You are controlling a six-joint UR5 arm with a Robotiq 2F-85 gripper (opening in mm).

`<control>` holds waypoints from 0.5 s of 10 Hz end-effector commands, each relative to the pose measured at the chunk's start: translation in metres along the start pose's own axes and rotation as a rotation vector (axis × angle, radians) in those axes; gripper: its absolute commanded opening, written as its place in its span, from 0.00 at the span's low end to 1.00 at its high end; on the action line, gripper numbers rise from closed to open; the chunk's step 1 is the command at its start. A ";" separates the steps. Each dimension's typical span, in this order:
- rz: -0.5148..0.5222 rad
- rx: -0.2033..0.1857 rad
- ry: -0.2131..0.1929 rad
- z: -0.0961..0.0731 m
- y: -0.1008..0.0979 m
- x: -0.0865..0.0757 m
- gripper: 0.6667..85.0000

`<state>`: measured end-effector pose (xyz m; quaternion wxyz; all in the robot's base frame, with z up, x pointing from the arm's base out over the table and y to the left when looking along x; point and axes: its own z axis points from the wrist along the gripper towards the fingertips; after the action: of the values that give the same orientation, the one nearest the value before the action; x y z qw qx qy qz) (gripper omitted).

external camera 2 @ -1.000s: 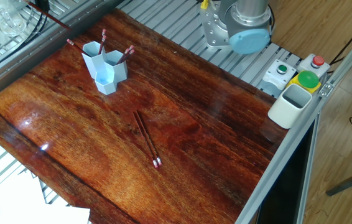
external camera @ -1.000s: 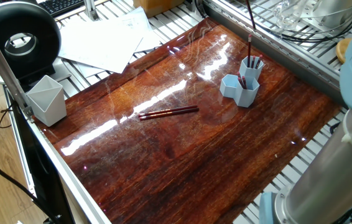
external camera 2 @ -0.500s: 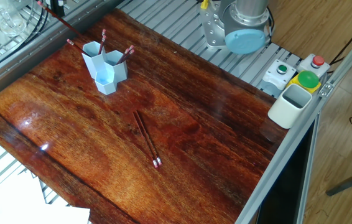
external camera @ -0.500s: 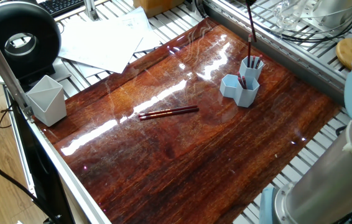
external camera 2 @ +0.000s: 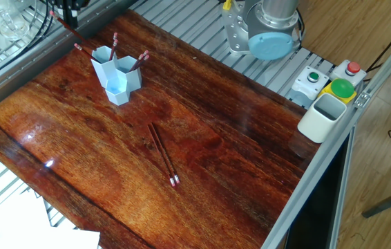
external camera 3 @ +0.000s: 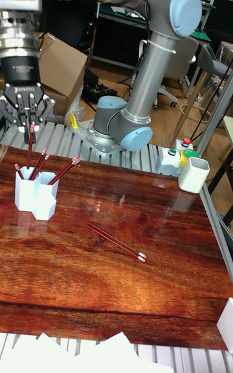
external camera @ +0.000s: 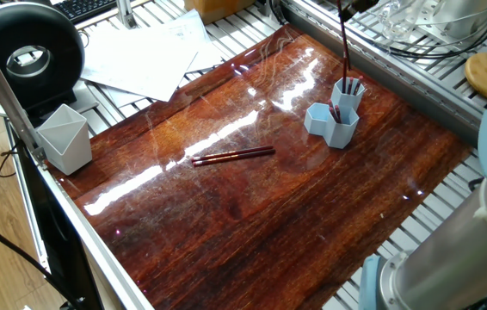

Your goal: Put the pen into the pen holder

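While pincer (external camera 3: 27,128) grips 1 pen (external camera 3: 30,146): 2 pens on table (external camera 3: 116,241), 1 holder (external camera 3: 35,195).

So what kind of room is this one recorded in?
Most likely a robotics lab or workshop. A UR5 arm is bolted beside a wooden table set on an aluminium frame, a box with emergency stop buttons sits at the edge, and cardboard boxes and office chairs stand behind.

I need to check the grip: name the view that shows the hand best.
The tall fixed view: the hand shows whole, fingers closed on a pen above the pen holder. Both other fixed views cut it off at the top edge.
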<state>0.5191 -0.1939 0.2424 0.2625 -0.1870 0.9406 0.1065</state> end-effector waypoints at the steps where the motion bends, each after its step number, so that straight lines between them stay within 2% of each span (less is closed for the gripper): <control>1: -0.006 0.019 -0.028 0.013 -0.002 0.003 0.00; 5: -0.002 0.042 -0.034 0.025 -0.004 0.016 0.00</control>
<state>0.5192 -0.1943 0.2208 0.2728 -0.1863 0.9391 0.0950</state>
